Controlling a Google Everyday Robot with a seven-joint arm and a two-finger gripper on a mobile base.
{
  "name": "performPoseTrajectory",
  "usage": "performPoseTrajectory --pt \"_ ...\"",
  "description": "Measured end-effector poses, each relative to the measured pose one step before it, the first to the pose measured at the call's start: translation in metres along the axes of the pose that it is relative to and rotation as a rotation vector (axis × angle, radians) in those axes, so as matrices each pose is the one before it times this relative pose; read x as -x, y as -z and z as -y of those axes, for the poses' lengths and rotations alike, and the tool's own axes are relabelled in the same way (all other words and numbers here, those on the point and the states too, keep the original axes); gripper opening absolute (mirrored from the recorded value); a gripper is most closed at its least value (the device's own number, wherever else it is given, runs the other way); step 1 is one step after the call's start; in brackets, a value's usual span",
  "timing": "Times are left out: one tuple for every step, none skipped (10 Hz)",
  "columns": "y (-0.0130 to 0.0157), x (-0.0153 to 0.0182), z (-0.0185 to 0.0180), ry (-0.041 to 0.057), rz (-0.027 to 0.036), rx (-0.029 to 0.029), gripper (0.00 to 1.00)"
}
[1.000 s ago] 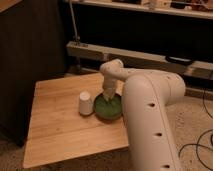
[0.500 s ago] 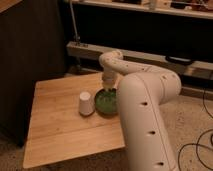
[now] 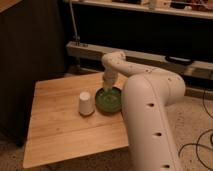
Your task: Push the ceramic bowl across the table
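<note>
Two things stand on the small rectangular tabletop (image 3: 60,132) of pale tan wooden planks, seen from the single camera view. The round, shallow, glossy green ceramic bowl (image 3: 109,101) sits toward the tabletop's right edge as the camera sees it, closer to the far edge than to the near one. A small white upside-down cup (image 3: 86,103) stands just beside it, on the side toward the tabletop's middle.

The robot's thick white arm (image 3: 150,120) rises in the foreground, hides the bowl's right rim, and bends back down toward the tabletop. At its end the gripper (image 3: 107,85) points downward over the bowl's far rim, at or just inside that rim. Whether it is touching the bowl cannot be told, but it is partly open.

Behind the tabletop's far edge runs a long grey shelf rail (image 3: 155,56).
</note>
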Motion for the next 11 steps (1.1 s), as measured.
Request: performPoseTrajectory --pt "0.01633 -0.00008 -0.00252 0.01178 0.01853 0.00637 0.38" --pt "0.02672 -0.00023 -0.01111 0.03292 0.03275 0.0224 0.38" --pt "0.01254 -0.00193 -0.00617 0.01634 0.0123 0.01035 0.38" --pt "0.00477 -0.00154 -0.00197 0.00637 0.00205 0.00229 0.39" --pt "-0.00086 0.00186 -0.00251 0.00333 0.00039 0.00289 0.47" --pt "-0.00086 0.0015 -0.00206 0.00291 0.00012 0.00232 0.56" --pt "0.00048 -0.00058 0.0009 -0.0013 0.00017 -0.00102 0.61" --pt "0.00006 -0.00028 0.00029 -0.00052 -0.00001 -0.00013 0.62" --pt "-0.00013 0.00061 -0.00061 0.00105 0.00009 0.00037 0.62" --pt "-0.00037 -0.00012 -0.00056 0.00092 0.0005 0.00039 0.62" --pt "-0.00012 -0.00099 -0.00064 -0.00067 0.00457 -0.00124 0.62"
